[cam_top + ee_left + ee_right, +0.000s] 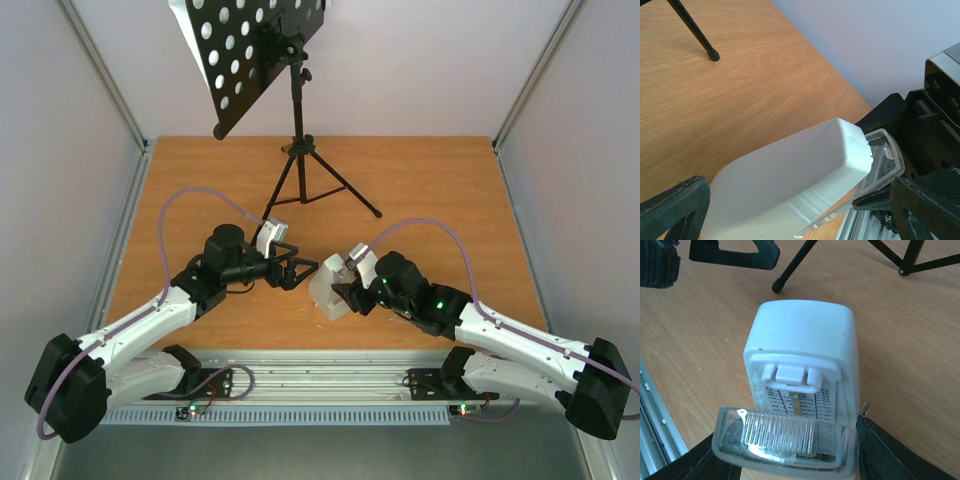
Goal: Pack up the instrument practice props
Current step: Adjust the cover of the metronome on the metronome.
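Metronome (326, 296) is small and white, in smooth moulded plastic with rounded corners. It is at the near centre of the table (450, 190), between the two grippers (contact with the surface not clear).

Table: orange-brown wood-grain top, matte. Aluminium rail (330, 375) along the near side.

Walls (430, 70): pale lilac, plain, with metal corner posts.

Clear ribbed cover (785, 440) lies across the lower part of the metronome's face, and a printed tempo scale (826, 401) shows behind it.

Right gripper (347, 290) clamps the metronome at its cover end, one black finger on each side.

Left gripper (305, 270) is spread wide, holding nothing, just left of the metronome.

Music stand (297, 110): black metal, tripod legs, tilted desk with round holes. It stands at far centre.
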{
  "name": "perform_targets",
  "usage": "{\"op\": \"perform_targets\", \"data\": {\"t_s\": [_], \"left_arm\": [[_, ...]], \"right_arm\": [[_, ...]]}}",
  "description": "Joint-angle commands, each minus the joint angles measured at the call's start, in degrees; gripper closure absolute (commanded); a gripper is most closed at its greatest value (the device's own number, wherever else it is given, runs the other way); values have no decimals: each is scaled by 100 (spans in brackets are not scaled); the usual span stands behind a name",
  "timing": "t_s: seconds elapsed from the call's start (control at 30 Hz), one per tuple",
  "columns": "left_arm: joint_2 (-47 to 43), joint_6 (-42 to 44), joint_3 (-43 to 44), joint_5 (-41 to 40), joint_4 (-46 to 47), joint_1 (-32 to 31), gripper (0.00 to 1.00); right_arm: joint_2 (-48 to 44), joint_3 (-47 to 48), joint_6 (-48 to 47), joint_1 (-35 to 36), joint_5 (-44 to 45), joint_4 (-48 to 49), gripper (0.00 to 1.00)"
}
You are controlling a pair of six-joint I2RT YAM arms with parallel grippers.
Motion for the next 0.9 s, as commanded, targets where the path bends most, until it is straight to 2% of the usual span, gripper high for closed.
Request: {"op": "perform_targets", "data": {"t_s": [0.0,0.87], "left_arm": [[-13,90,159,21,190,35,1],[-19,117,162,10,159,34,1]], "right_arm": [[15,61,-129,-87,-298,163,48],[264,-291,-254,-180,-498,431,46]]}}
